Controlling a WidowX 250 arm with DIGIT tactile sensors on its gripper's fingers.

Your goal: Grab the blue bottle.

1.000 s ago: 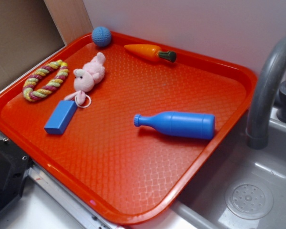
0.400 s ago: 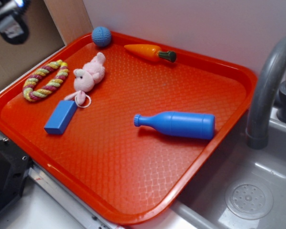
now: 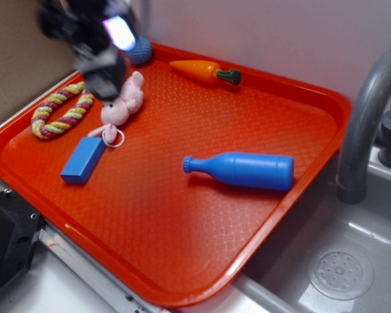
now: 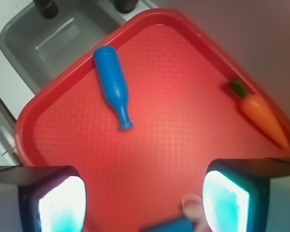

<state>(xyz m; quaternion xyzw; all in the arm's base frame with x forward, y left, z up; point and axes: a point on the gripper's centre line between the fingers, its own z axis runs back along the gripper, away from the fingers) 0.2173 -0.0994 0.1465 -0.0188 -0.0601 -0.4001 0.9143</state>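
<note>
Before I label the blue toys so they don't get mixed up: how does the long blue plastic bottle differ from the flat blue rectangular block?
The blue plastic bottle is rounded, with a narrow neck and ridged rim; the blue rectangular block is flat-sided with square corners. The bottle is clearly longer. The bottle lies alone near the red tray's sink-side edge; the block sits beside the pink plush. Both are solid blue and lie flat on the tray.

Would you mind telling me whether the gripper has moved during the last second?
Yes. The gripper came in from the upper left and now hangs over the pink bunny.
</note>
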